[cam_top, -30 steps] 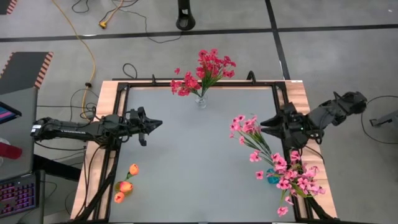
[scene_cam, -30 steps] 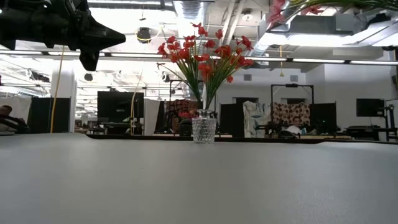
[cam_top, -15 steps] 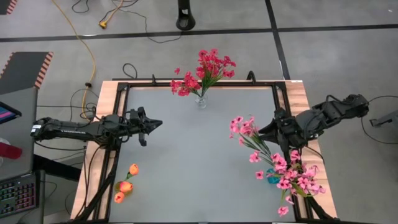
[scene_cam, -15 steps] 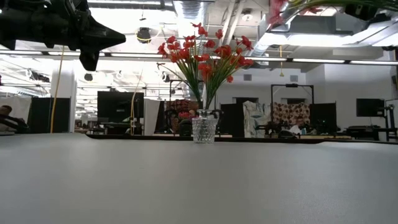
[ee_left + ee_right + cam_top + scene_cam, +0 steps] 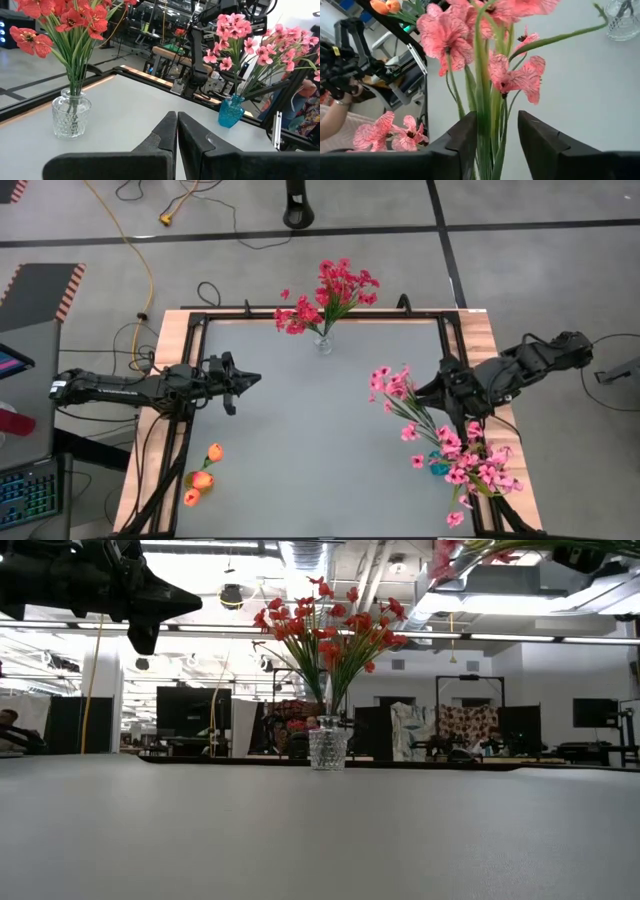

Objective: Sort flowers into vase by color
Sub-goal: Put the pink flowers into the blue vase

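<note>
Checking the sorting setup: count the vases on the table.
2, maybe more hidden: a clear cut-glass vase of red flowers at the far edge, and a small blue glass vase of pink flowers at the near right.

Your left arm reaches in from the left edge of the counter, stretched nearly flat, and its left gripper (image 5: 245, 380) hangs above the left side with its fingers (image 5: 170, 131) pressed tight together, holding nothing. Your right arm comes in from the right edge with its elbow bent out past the counter, wrist turned inward. The right gripper (image 5: 428, 388) sits above the right side, and its fingers (image 5: 467, 135) stand apart on either side of a bunch of green stems (image 5: 487, 125) topped with pink flowers (image 5: 395, 385); whether they press the stems can't be told.
</note>
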`<action>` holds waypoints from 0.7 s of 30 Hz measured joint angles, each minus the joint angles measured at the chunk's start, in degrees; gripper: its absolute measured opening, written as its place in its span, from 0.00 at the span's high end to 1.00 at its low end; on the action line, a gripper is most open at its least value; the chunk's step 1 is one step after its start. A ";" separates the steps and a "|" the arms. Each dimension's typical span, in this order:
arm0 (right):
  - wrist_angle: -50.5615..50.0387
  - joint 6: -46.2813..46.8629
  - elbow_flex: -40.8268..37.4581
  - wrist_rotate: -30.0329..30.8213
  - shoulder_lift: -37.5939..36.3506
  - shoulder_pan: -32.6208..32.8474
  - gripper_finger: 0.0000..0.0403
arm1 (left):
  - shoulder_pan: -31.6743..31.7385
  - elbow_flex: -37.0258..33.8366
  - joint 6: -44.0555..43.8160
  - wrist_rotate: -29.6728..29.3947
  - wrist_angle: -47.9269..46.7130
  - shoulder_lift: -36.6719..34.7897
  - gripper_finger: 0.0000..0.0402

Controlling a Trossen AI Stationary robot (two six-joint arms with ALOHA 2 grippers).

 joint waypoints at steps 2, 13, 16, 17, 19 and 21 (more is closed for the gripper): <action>-0.02 -1.41 0.00 0.07 0.57 0.00 0.62 | -0.01 0.00 0.00 0.00 0.00 0.02 1.00; 0.03 -1.63 -0.02 0.33 2.27 -0.33 0.93 | -0.02 0.00 0.00 0.00 -0.02 0.02 1.00; 0.05 -1.63 -0.02 0.35 2.11 -0.33 0.95 | -0.01 0.00 -0.02 0.00 -0.02 0.00 1.00; 0.06 -1.61 -0.02 0.35 1.95 -0.33 0.95 | -0.02 0.00 -0.01 0.00 -0.03 0.01 1.00; 0.45 -1.59 -0.02 0.35 1.82 -0.33 0.93 | 0.00 0.00 -0.02 0.00 -0.03 0.01 1.00; 1.43 -1.59 0.00 0.26 1.61 -0.33 0.91 | -0.01 0.00 -0.01 0.01 -0.04 0.01 1.00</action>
